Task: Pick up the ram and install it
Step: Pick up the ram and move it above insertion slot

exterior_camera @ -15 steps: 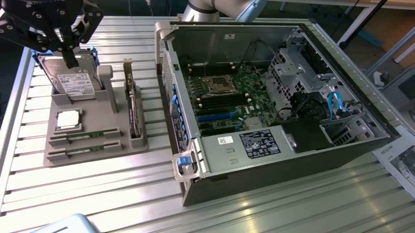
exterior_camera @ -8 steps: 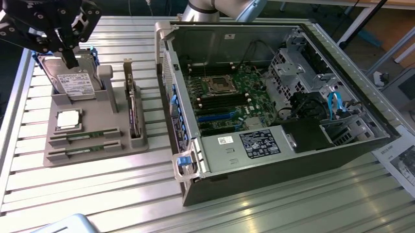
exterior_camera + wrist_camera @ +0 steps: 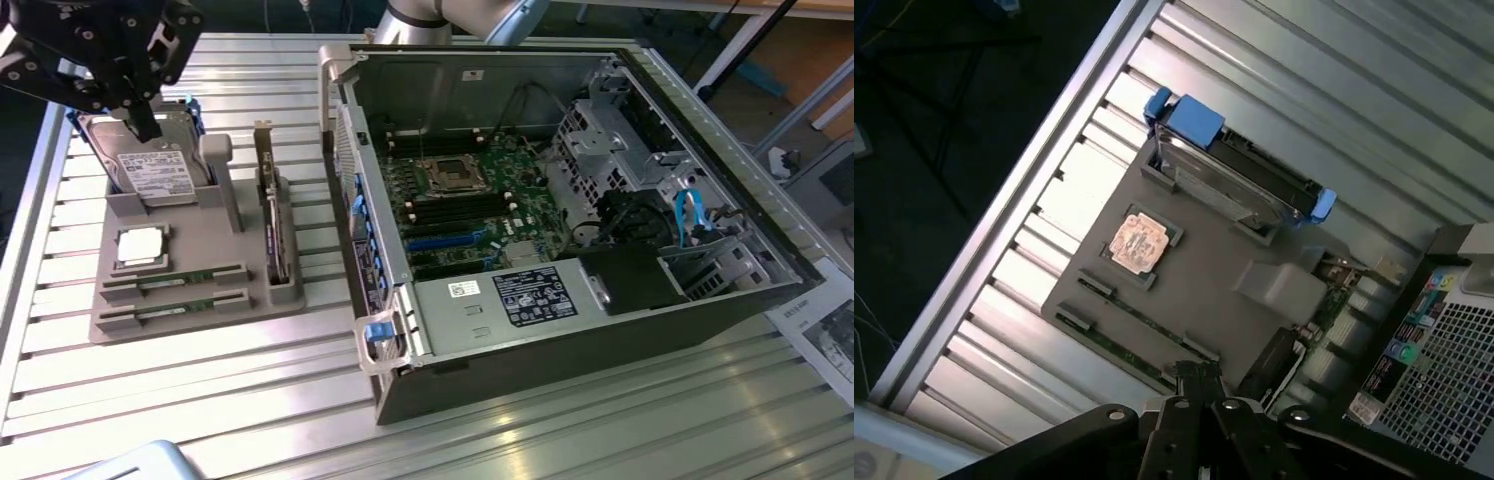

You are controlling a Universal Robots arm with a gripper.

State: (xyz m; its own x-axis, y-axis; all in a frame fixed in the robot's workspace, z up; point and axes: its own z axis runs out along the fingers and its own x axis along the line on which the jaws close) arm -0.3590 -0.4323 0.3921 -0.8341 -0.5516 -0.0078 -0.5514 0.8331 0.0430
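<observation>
hovering closed, the black gripper [image 3: 138, 120] overlooks thin green ram [image 3: 175, 281] slotted in a grey tray [image 3: 200, 248].

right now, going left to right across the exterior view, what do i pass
ram sticks → expansion card → open computer case → printed sheet
</observation>
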